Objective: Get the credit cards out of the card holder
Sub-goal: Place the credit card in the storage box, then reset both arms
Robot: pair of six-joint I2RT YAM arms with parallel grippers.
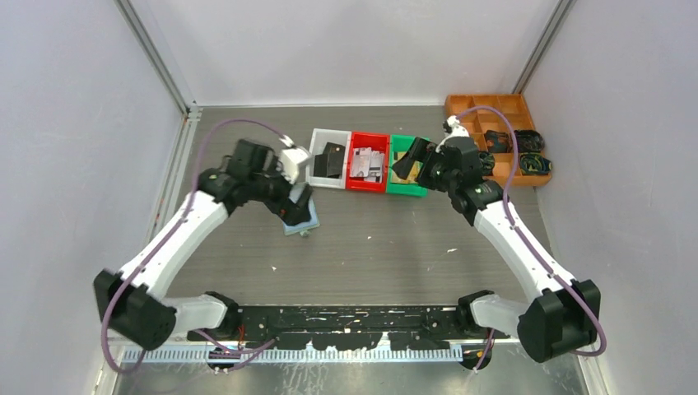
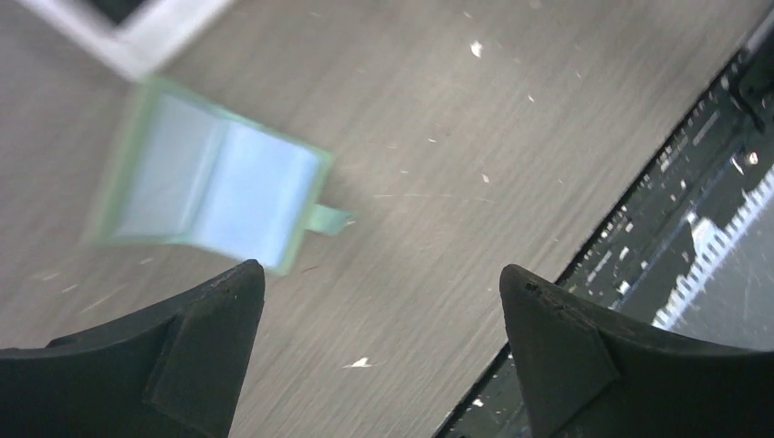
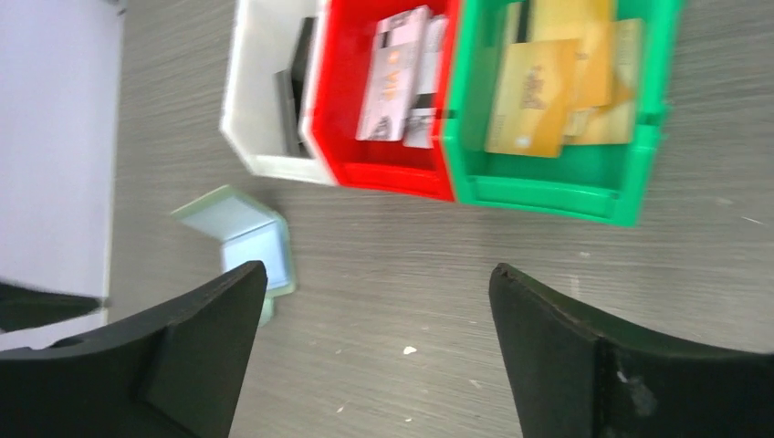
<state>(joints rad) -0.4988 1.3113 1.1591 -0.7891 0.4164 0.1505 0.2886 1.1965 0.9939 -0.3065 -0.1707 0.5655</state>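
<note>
The mint-green card holder (image 1: pixel 303 219) (image 2: pixel 214 187) (image 3: pixel 242 239) lies unfolded on the table in front of the white bin, its clear pockets showing no card. My left gripper (image 1: pixel 298 206) (image 2: pixel 379 274) is moving fast, well above it, open and with nothing between its fingers. Over the green bin, my right gripper (image 1: pixel 409 161) (image 3: pixel 377 269) is also open and holds nothing. Credit cards lie in the bins: black ones (image 3: pixel 294 91) in the white bin, silver-grey ones (image 3: pixel 397 73) in the red bin, gold ones (image 3: pixel 548 82) in the green bin.
The white bin (image 1: pixel 315 156), red bin (image 1: pixel 369 136) and green bin (image 1: pixel 405 191) stand side by side at mid-table. An orange compartment tray (image 1: pixel 494 103) holding black coiled cables (image 1: pixel 514 152) sits at the back right. White walls close in both sides.
</note>
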